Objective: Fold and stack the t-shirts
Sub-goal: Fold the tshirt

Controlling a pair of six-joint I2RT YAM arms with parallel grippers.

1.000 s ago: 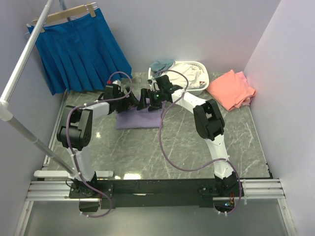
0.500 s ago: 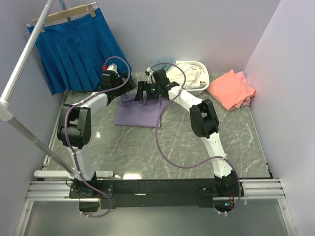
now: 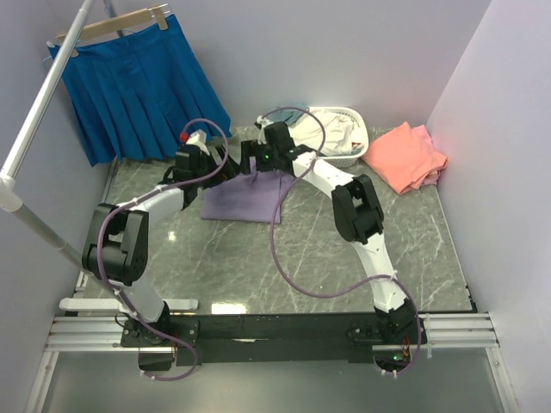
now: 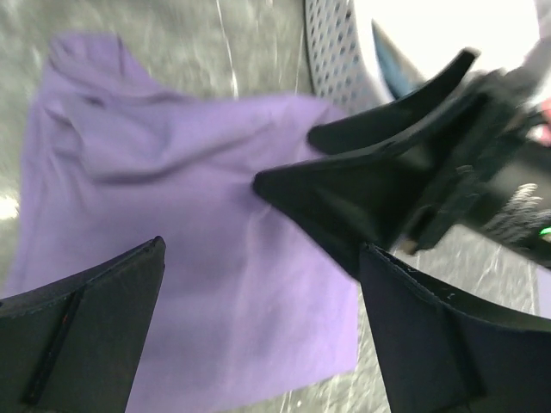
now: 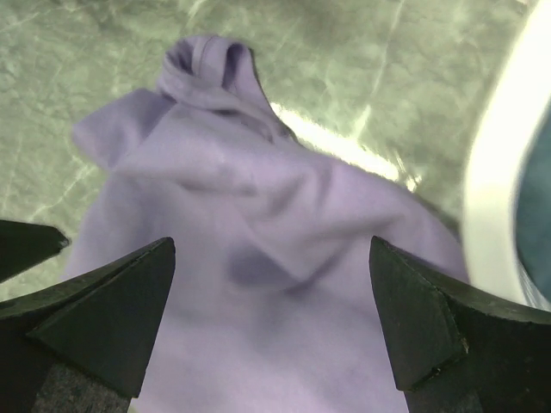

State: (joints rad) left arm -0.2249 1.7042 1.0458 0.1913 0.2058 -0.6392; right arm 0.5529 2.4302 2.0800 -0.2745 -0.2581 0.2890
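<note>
A lavender-purple t-shirt [image 3: 245, 200] lies folded flat on the marble table, with one bunched corner [image 5: 207, 64] at its far left. Both grippers hover just above its far edge, facing each other. My left gripper [image 3: 228, 166] is open with only cloth [image 4: 189, 224] below it. My right gripper [image 3: 249, 161] is open too, over the wrinkled cloth [image 5: 284, 284]; its black fingers [image 4: 362, 194] cross the left wrist view. Coral-pink t-shirts [image 3: 406, 157] are piled at the back right. Cream-white [image 3: 331, 129] and grey-blue [image 3: 282, 113] tees sit in the basket.
The white lattice basket [image 3: 355, 146] stands at the back, close to the right gripper; its wall [image 4: 331, 52] and rim [image 5: 495, 172] show in the wrist views. A blue pleated skirt [image 3: 138, 86] hangs on a hanger at the back left, beside a slanted metal rail [image 3: 39, 116].
The right gripper moved from the shirt's middle to its far edge and the left one rose, uncovering more of the cloth. The left arm's elbow has since swung left and lower. Both jaws stayed open.
</note>
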